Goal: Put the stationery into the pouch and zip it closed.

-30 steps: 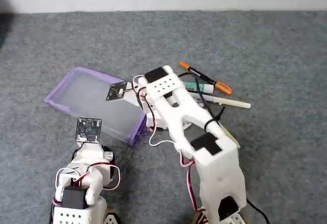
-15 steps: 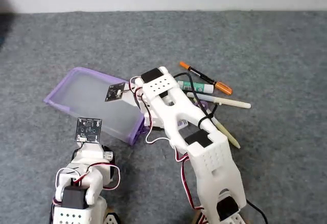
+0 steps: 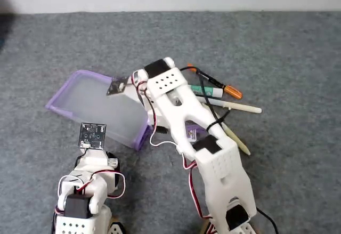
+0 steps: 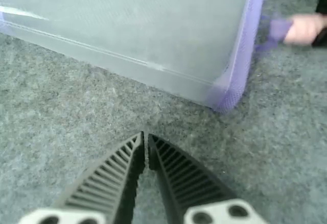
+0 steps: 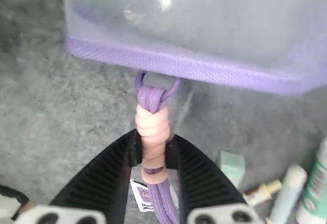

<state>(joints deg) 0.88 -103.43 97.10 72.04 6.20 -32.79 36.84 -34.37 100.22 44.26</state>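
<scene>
The pouch (image 3: 90, 103) lies flat left of centre in the high view, its long axis running from upper left to lower right. The right gripper (image 5: 152, 143) clamps the zipper pull (image 5: 152, 119) at its right-hand end. The left gripper (image 4: 145, 140), pressed together on nothing, sits just below the pouch, and what look like pens (image 3: 216, 91) lie right of centre.

Soft, even light falls on the gray worktop (image 3: 298, 53) in the high view, bright enough to see everything. The right arm (image 3: 181, 111) throws only a faint, soft shadow beside it. The far left corner is dark. In the right wrist view a white shiny spot sits on the clear pouch (image 5: 214, 25), and a thin shadow lies under its purple edge. In the left wrist view a pale streak of shine lies near one edge of the pouch.
</scene>
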